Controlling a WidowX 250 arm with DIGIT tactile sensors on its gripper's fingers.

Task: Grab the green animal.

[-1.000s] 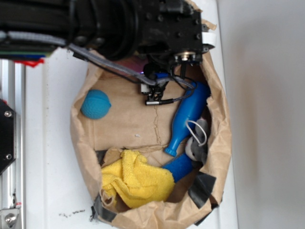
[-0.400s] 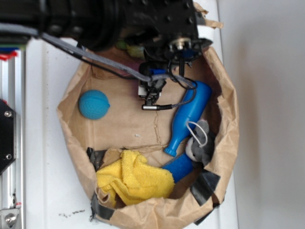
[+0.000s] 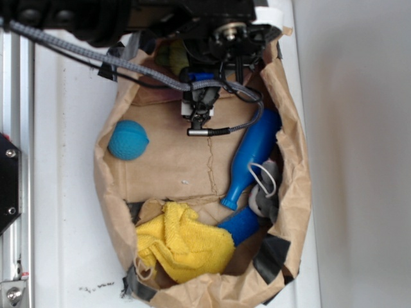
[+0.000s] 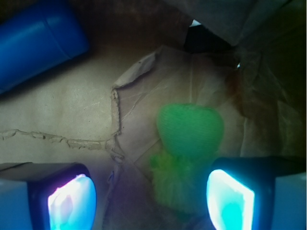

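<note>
Reaching over the far end of the bag (image 3: 292, 186), with the gripper (image 4: 151, 199) spread wide and empty, pads (image 4: 72, 201) lit at the bottom corners of the wrist view. Green animal (image 4: 189, 143) lying on the brown paper floor near the bag's back wall, smooth rounded end up-frame, fuzzy middle trailing down toward the right pad and partly hidden behind it; barely visible in the exterior view, just a sliver of yellow-green (image 3: 176, 58) under the arm. Judged as the final approach before the close. Toy sits off centre, nearer the right pad, so best to shift sideways toward it until the fuzzy middle falls midway between the pads, then descend until the tips bracket the body, not the paper creases beside it. Worth closing on the fuzzy middle, which should compress and hold. Bottle (image 4: 38, 43) well apart, upper left, no obstacle. Crumpled bag wall close behind, so a straight drop looks safest.
</note>
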